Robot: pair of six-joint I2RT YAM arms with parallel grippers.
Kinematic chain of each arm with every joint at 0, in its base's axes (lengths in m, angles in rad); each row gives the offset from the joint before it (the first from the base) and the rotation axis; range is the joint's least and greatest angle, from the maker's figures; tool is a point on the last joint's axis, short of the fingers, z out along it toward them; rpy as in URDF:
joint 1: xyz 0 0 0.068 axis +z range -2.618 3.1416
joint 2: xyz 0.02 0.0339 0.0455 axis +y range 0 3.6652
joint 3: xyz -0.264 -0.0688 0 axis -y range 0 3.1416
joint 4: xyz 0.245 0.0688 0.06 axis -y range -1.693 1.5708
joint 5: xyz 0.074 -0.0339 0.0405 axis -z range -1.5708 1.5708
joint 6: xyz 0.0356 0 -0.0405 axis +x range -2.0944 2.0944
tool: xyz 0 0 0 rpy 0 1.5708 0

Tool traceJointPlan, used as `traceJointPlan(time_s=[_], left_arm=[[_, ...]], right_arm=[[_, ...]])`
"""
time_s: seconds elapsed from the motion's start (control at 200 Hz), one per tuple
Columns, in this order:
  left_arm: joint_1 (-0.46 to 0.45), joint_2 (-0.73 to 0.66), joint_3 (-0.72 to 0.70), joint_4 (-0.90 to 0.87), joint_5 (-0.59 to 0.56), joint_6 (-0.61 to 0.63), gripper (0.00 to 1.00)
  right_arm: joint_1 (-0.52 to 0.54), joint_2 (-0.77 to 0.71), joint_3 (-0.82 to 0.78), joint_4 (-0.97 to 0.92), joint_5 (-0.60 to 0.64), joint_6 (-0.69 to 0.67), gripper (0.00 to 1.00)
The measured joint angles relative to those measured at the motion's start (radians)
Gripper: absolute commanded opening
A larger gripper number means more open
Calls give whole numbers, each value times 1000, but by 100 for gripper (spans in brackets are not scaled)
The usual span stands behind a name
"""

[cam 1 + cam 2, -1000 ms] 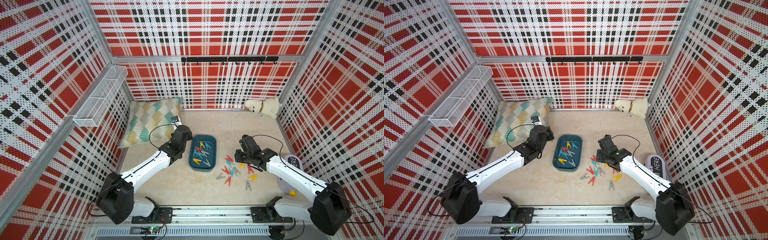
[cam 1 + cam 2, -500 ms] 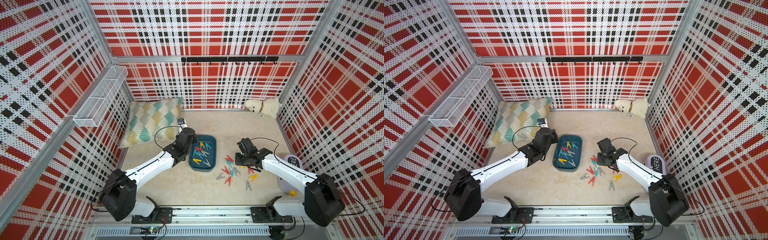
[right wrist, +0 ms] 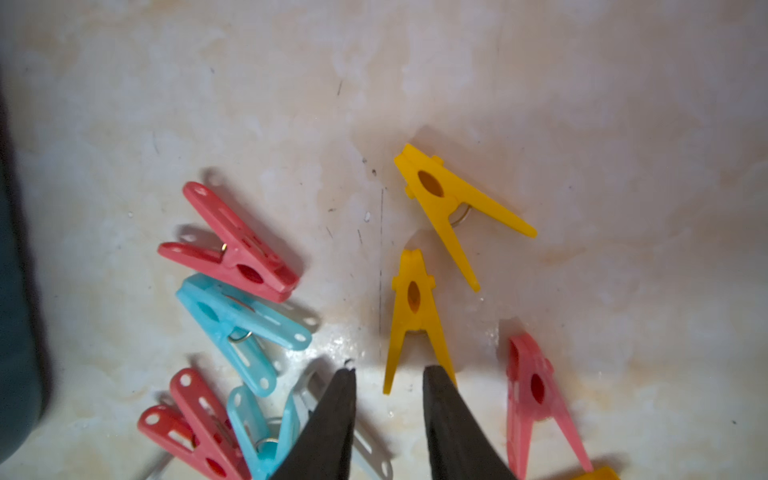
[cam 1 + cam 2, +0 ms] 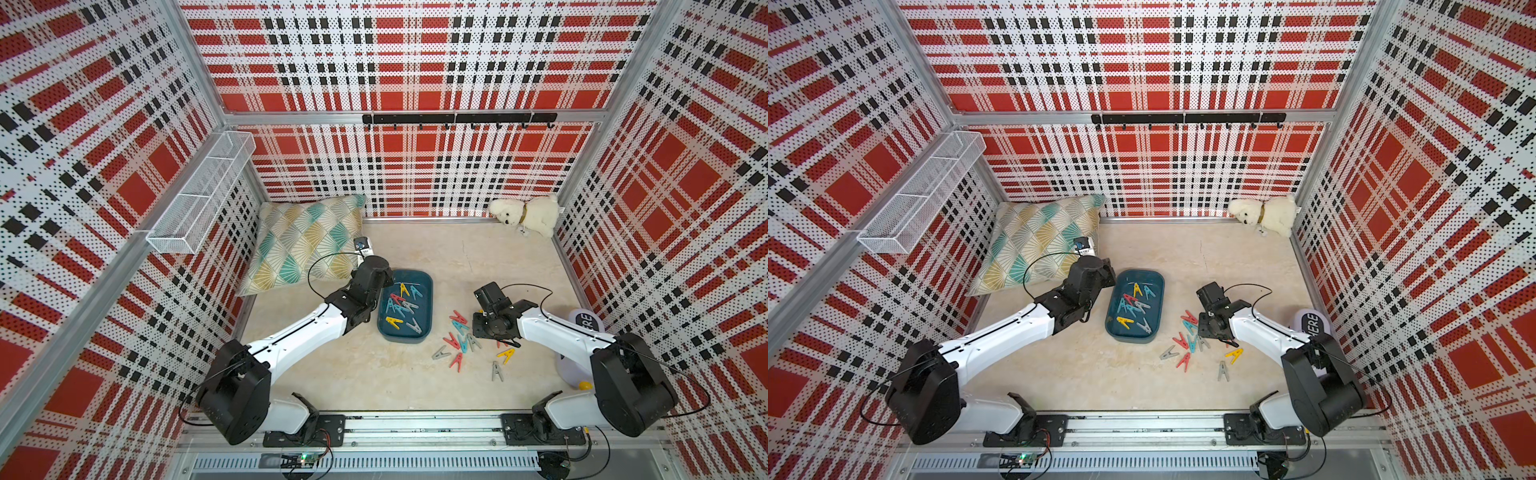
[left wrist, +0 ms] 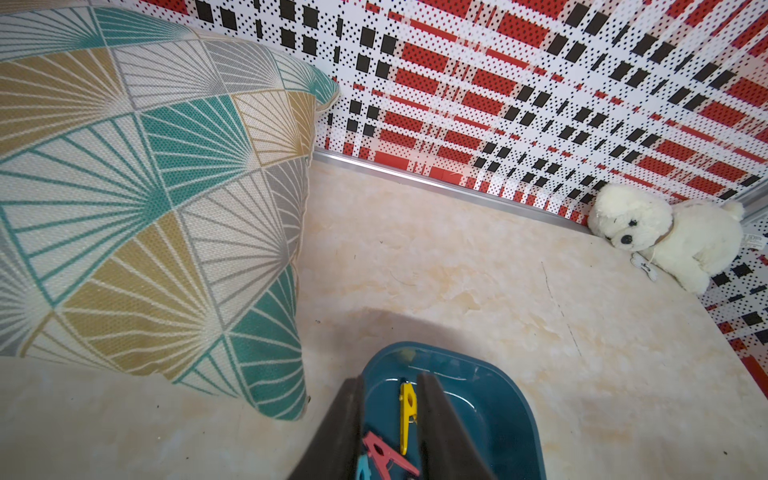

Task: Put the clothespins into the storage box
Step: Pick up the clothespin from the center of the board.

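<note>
Storage box [image 4: 428, 305]: dark teal tray with low walls and rounded corners. It sits on the beige tabletop [image 4: 374, 374] between the two arms, with one far corner close to the patterned cushion [image 4: 307, 241]. Contents, in both top views: boxed clothespins [image 4: 392, 322] lying flat. About seven can be counted: two yellow, two grey, one red and two light blue. Several overlap, so the count is uncertain. Loose clothespins [image 4: 457, 332]: roughly ten in red, light blue, grey and yellow, scattered on the tabletop just right of the box, none touching it. One grey clothespin [image 4: 496, 370] lies apart from the others, towards the front rail. Left gripper [image 5: 390, 376]: poised over the box's far end with its fingers a narrow gap apart and nothing clamped. A yellow pin [image 5: 407, 405] and a red pin [image 5: 384, 455] inside the box show through the gap. Right gripper [image 3: 390, 370]: low over the loose pile, fingers apart. One leg of a yellow clothespin [image 3: 413, 316] lies between the tips, unclamped. Wire-mesh basket [image 4: 199, 195]: white, fixed high on the left wall.
</note>
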Motion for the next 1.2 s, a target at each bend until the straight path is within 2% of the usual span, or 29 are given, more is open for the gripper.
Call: traceJointPlan(time_s=[0.431, 0.832, 1.022, 1.203], left_arm=[[0, 0, -8, 3, 3, 0, 28], [7, -33, -45, 11, 4, 0, 28], [19, -58, -63, 13, 8, 0, 28], [29, -68, -82, 14, 10, -1, 29]], right_arm=[[0, 8, -44, 51, 1, 9, 24], [0, 53, -34, 82, 26, 6, 7], [0, 48, 31, 17, 42, -5, 6], [20, -26, 169, -63, 52, -32, 5]])
